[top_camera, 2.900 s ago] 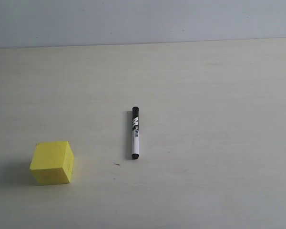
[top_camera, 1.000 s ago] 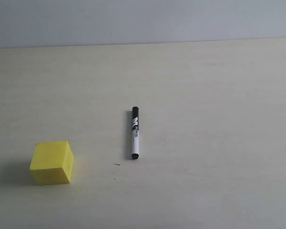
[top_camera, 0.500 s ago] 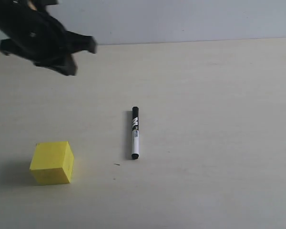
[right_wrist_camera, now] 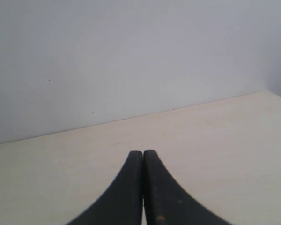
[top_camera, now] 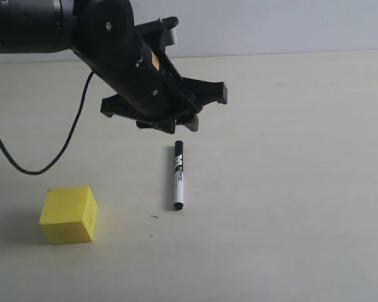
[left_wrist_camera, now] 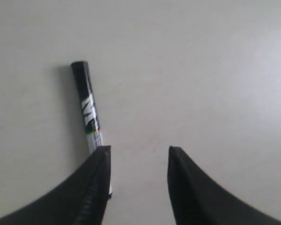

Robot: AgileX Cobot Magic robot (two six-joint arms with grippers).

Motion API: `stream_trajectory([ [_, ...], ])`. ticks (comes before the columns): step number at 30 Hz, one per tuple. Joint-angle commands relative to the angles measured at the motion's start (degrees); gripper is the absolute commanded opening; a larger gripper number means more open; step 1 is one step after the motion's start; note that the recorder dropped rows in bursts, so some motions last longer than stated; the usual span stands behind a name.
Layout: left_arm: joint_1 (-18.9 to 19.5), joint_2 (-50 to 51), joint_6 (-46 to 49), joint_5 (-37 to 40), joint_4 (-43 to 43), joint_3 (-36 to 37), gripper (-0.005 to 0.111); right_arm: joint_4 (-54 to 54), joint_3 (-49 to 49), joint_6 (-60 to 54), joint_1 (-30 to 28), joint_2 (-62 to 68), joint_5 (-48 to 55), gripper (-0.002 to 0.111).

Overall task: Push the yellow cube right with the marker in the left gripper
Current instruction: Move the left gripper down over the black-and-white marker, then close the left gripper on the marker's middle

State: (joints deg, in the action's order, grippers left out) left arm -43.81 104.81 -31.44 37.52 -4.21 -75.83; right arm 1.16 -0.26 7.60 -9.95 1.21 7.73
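Marker point(left_wrist_camera: 89, 105) lies seemingly untouched, one end hidden behind the spread, empty left hand point(left_wrist_camera: 139, 150).

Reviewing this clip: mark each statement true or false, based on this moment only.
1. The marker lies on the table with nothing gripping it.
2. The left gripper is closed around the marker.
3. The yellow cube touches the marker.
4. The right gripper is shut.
1. True. The marker lies flat on the table, free of both grippers.
2. False. The left gripper is open, its jaws apart with nothing between them. It hangs over the marker's capped end.
3. False. The yellow cube sits well apart from the marker, to its left in the exterior view, with bare table between them.
4. True. The right gripper has its fingers pressed together and holds nothing.
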Motion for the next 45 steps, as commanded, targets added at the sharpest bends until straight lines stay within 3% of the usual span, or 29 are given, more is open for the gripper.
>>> stream_trajectory([
  [1, -0.16, 2.82, -3.54, 9.9, 0.63, -2.59, 0.049, -0.03, 0.26, -0.26, -0.37, -0.35, -0.3, 0.0],
  [11, -0.29, 13.26, -3.52, 21.48, 0.05, -13.17, 0.049, -0.03, 0.26, -0.26, -0.37, -0.35, -0.3, 0.0],
  [18, -0.29, 18.79, -4.05, 23.75, -0.23, -18.13, 0.049, -0.03, 0.26, -0.26, -0.37, -0.35, -0.3, 0.0],
  [45, -0.29, 24.51, -5.16, 22.13, -0.46, -18.52, 0.049, -0.03, 0.26, -0.26, -0.37, -0.35, -0.3, 0.0],
])
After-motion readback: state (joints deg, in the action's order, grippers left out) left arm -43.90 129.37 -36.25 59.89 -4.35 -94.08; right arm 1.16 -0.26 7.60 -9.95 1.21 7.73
